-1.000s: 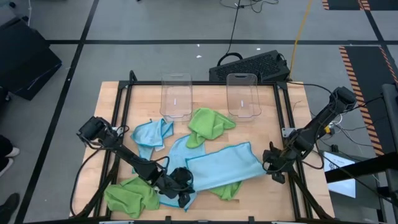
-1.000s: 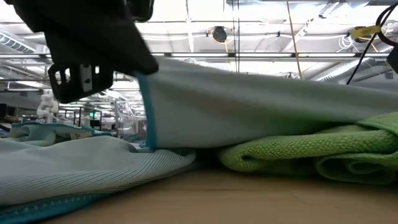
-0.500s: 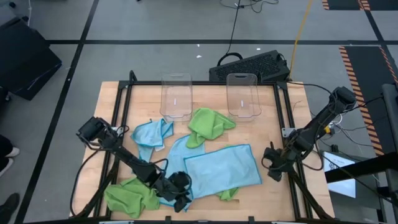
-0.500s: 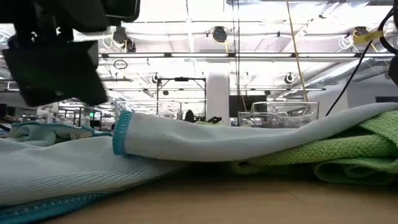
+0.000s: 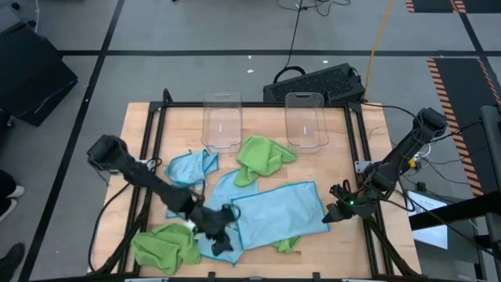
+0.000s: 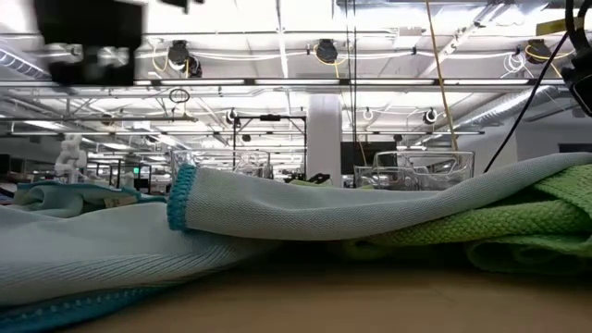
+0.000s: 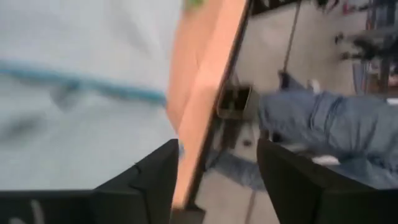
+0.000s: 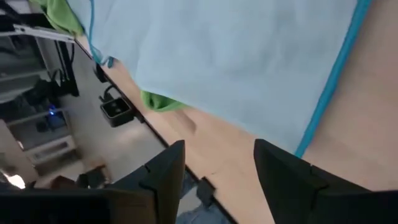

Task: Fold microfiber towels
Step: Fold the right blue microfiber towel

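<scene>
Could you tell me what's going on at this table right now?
Two robot arms are working on a pile of small cloths on a wooden table. A light blue cloth lies flat over other blue and green ones. The left claw is at its near-left corner and the right claw at its right edge; both are open and hold nothing. A crumpled green cloth and two clear bins sit further back. The top blue cloth is already folded in half.

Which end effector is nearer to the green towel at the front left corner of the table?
The left. The left end effector hangs just beside the green towel, at the flat blue towel's near corner. The right end effector is far across the table, at that blue towel's opposite edge.
</scene>
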